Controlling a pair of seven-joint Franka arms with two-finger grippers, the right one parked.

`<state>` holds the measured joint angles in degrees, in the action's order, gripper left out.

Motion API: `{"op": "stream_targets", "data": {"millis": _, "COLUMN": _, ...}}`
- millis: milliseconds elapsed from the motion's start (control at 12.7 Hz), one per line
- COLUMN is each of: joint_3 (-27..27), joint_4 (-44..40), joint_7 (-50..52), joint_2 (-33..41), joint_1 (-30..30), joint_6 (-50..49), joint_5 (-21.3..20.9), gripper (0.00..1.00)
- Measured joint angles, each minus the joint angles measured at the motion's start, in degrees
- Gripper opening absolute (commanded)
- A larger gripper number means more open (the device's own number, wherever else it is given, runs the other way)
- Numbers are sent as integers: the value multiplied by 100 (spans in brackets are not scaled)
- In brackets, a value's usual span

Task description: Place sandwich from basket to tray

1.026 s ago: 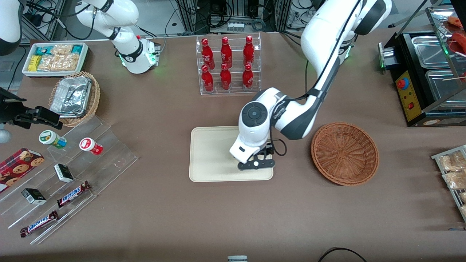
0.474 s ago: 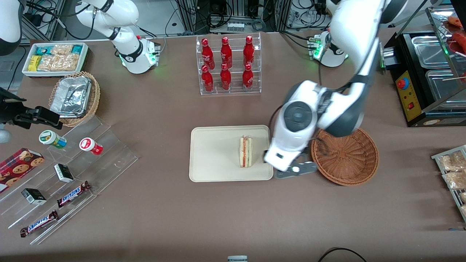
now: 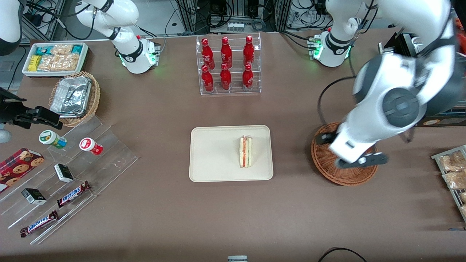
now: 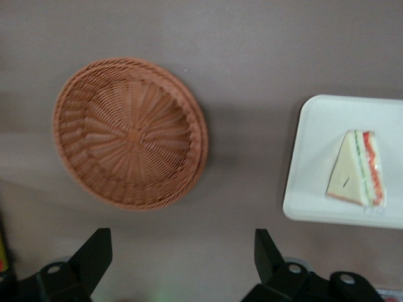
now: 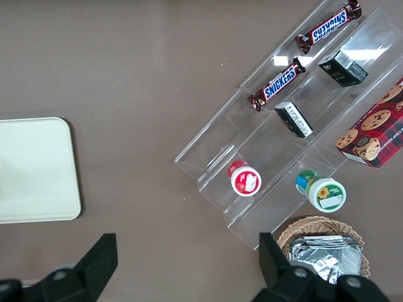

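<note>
Brown cloth covers the whole surface [image 3: 153, 203], so that's our biggest thing. Next down, our working arm [image 3: 397, 105] hangs over the end of the surface where its own base sits, with the pincer [image 4: 182, 264] up above the basket, nothing in it and its fingers [image 4: 94, 255] spread wide apart, as the wrist view shows pretty clearly.

Then the cream tray [image 3: 214, 153] sits about mid-surface, nearer the front camera than the clear rack of red bottles [image 3: 228, 65]. The reddish-brown woven basket [image 3: 327, 167] is beside the tray, toward the working arm's end, with a strip of bare cloth between them. We can see straight into it from the wrist camera [image 4: 129, 132] and only its weave shows.

Smallest bit: the sandwich [image 3: 246, 151] is lying on the tray [image 4: 315, 157], on the half closer to the basket. It's a pale triangular wedge [image 4: 357, 168] with its red, white and green layers along the cut edge, clear of the tray's rim as far as we can tell.
</note>
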<state>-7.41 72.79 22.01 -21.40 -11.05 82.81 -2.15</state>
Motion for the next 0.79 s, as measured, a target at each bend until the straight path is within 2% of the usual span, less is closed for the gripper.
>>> {"op": "stream_targets", "data": {"millis": 158, "joint_3": 1, "joint_4": 296, "joint_7": -394, "joint_2": 494, "joint_1": 145, "joint_6": -324, "joint_5": 22, "gripper": 100}}
{"op": "stream_targets", "data": {"millis": 474, "joint_3": 36, "joint_4": 1561, "joint_7": -678, "joint_2": 1767, "joint_1": 361, "joint_6": -345, "joint_5": 25, "gripper": 100}}
{"op": "stream_targets", "data": {"millis": 789, "joint_3": 485, "joint_4": 1855, "joint_7": -943, "joint_2": 2582, "joint_1": 426, "joint_6": -353, "joint_5": 25, "gripper": 100}}
